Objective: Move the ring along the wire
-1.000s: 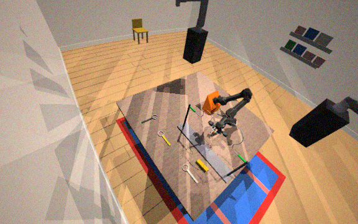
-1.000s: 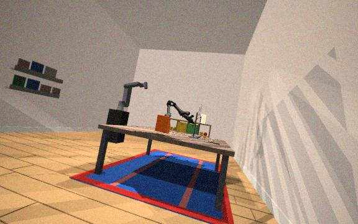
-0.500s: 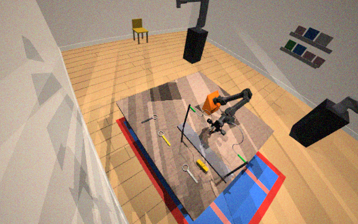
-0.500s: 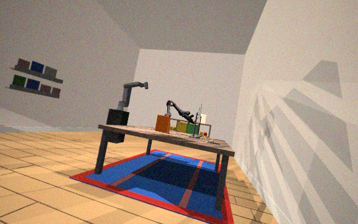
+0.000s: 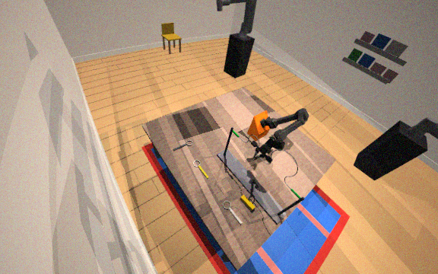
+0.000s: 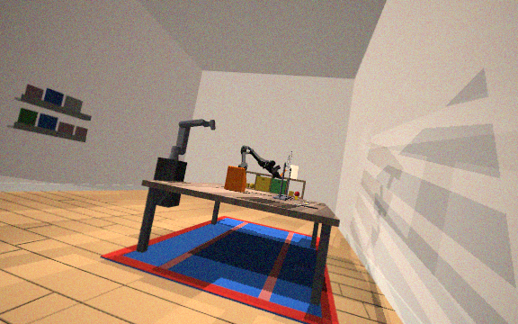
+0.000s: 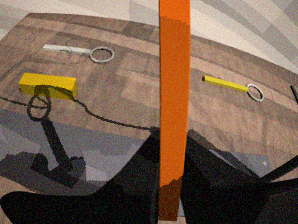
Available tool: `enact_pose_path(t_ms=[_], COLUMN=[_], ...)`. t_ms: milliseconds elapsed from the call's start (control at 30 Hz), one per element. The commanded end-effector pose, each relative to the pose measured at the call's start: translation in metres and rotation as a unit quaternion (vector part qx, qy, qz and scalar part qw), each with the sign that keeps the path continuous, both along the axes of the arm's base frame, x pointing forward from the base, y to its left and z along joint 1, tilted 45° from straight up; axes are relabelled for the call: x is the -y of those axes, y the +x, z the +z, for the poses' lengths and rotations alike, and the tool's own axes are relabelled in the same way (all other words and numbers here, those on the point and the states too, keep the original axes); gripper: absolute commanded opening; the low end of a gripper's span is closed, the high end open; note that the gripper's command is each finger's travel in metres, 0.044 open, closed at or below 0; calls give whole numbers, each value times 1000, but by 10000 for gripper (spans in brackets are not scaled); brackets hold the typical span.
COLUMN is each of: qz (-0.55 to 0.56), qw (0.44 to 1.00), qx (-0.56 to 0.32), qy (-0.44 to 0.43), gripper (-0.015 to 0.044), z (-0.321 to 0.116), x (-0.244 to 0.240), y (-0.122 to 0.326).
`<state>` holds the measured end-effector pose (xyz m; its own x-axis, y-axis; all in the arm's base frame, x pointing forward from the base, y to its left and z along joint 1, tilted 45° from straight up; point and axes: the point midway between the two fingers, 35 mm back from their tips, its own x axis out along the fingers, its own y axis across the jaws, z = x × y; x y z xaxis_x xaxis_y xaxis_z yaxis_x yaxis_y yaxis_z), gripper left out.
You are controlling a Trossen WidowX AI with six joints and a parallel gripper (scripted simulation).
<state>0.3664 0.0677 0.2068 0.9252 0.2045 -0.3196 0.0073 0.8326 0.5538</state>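
Gripper [image 5: 261, 152] [image 6: 279, 173] [image 7: 165, 137] pinching the orange handle [image 7: 174, 100]; dark fingers drawn in on either side of it. In the wrist view the handle runs nearly upright through the middle of the frame, its lower end showing between the fingers, its upper part cut off by the frame edge.

Arm [image 5: 285, 121] [image 6: 254, 155] pose: rooted on the orange block [image 5: 257, 123] [image 6: 236, 179], it reaches out to a high, sharply bent elbow, then folds back and slopes down to the wrist. Exterior view agrees: elbow is the highest point, forearm slanting down toward the wire stand, hand low and well above the table top [image 5: 318, 157] [image 6: 187, 190].

Ring itself: outside the wrist frame, too small to pick out surely from above; cannot tell exactly where on the wire it sits. From above, the hand is between the two posts, nearer the far post [image 5: 227, 146] with its green wire part [image 5: 235, 133] than the near post [image 5: 290, 206] with its own green part [image 5: 295, 193]. Grey wire [image 5: 297, 165] bows out beside the hand.

On the table past the stand's plate [image 5: 242, 171]: yellow block [image 5: 247, 202] [image 7: 50, 85], white-handled ring tool [image 5: 235, 215] [image 7: 67, 49], yellow-handled one [image 5: 204, 171] [image 7: 225, 84].
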Motion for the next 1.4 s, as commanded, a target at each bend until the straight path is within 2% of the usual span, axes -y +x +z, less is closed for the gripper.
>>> enact_pose_path(t_ms=[0,667,1367], qz=[-1,-10,-19], qw=[999,962,861], qx=[-3,-41,-79], qy=[-36,-270,-503], gripper=[-150,-150,-150], z=[-4,-19,2], x=[10,79,150], y=[-3,-13,-25])
